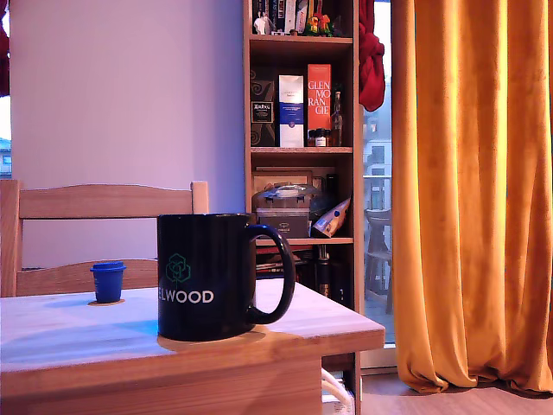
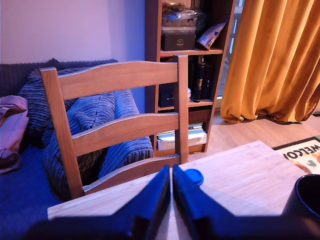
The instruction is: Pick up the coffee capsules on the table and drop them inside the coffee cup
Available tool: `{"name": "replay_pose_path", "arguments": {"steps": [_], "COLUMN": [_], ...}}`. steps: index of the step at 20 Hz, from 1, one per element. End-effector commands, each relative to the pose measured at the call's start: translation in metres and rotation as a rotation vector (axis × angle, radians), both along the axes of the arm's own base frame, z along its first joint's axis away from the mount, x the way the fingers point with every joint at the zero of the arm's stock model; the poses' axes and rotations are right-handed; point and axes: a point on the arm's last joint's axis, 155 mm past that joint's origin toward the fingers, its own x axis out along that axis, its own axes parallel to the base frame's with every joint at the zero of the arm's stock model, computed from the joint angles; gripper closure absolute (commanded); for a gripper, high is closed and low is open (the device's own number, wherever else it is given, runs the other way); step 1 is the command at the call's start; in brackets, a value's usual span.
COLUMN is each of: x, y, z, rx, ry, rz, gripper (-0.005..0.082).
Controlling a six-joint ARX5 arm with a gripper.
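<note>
Sitting on the wooden surface (image 2: 240,175) near its far edge by the chair (image 2: 115,125), the blue capsule (image 2: 193,176) lies well below and beyond the pressed-together, empty fingers (image 2: 171,176), with the black cup (image 2: 306,196) off to the side.

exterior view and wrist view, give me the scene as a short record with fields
capsule: one blue capsule standing on the table, to the exterior view's left of the cup, apart from it
second capsule: none visible
cup: black mug upright, handle to the exterior view's right; inside hidden
gripper: gripper shut, holding nothing, fingertips high above the table, well away from the capsule
behind the table: wooden chair, bookshelf, orange curtain
</note>
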Motion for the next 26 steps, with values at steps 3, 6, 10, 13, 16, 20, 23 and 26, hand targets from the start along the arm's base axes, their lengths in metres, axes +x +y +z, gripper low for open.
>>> {"name": "replay_pose_path", "arguments": {"steps": [3, 6, 10, 13, 16, 20, 23, 26], "x": [-0.013, -0.013, -0.009, -0.002, 0.004, 0.017, 0.031, 0.044], "y": [0.000, 0.000, 0.000, -0.002, -0.009, -0.027, -0.039, -0.047], "z": [-0.052, -0.052, -0.043, -0.021, -0.014, -0.015, -0.022, -0.030], "rx": [0.003, 0.004, 0.001, -0.005, -0.013, -0.023, -0.015, 0.014], "ry": [0.197, 0.197, 0.159, 0.071, 0.043, 0.028, 0.027, 0.027], "rz": [0.001, 0.001, 0.000, -0.007, -0.046, -0.124, -0.164, -0.189], "gripper": [0.0790, 0.0790, 0.0790, 0.0790, 0.0790, 0.0790, 0.0790, 0.0790]}}
